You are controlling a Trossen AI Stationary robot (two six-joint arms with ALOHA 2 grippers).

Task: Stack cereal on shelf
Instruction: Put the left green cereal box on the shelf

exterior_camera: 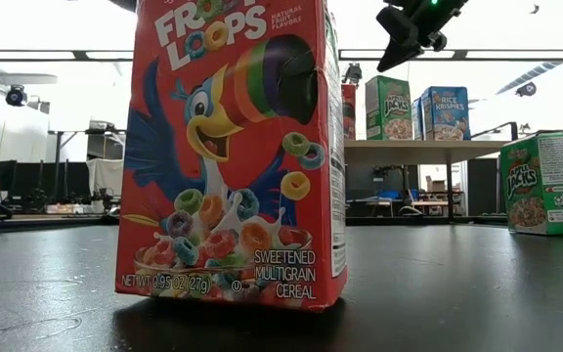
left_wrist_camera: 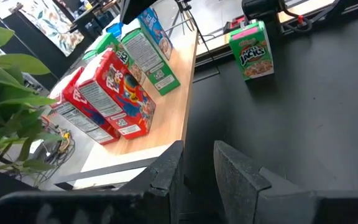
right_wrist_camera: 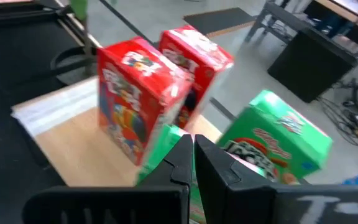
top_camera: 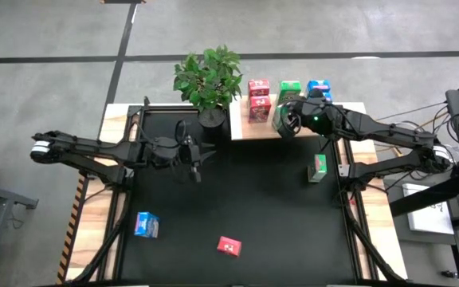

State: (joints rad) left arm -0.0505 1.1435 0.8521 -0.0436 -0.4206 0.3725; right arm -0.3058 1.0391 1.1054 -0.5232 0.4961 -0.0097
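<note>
The pale wood shelf point(top_camera: 249, 130) lies at the table's far edge. Several cereal boxes stand upright on it: red point(top_camera: 258, 100), green point(top_camera: 289, 89), blue point(top_camera: 319, 88). My right gripper point(top_camera: 284, 121) hovers shut over the green boxes point(right_wrist_camera: 272, 140), just above their tops in the low view point(exterior_camera: 391, 61). My left gripper point(top_camera: 194, 159) hangs over the table's left middle, its fingers point(left_wrist_camera: 232, 168) slightly apart with nothing between them. Three more cereal boxes are on the tabletop: green point(top_camera: 318, 167) standing at the right, blue point(top_camera: 146, 225) and red point(top_camera: 229, 246) near the front.
A potted plant point(top_camera: 208, 80) stands at the far edge just left of the shelf, close to my left arm. Wood side strips point(top_camera: 118, 119) flank the black tabletop point(top_camera: 245, 199). The red box fills the low view's foreground point(exterior_camera: 233, 156).
</note>
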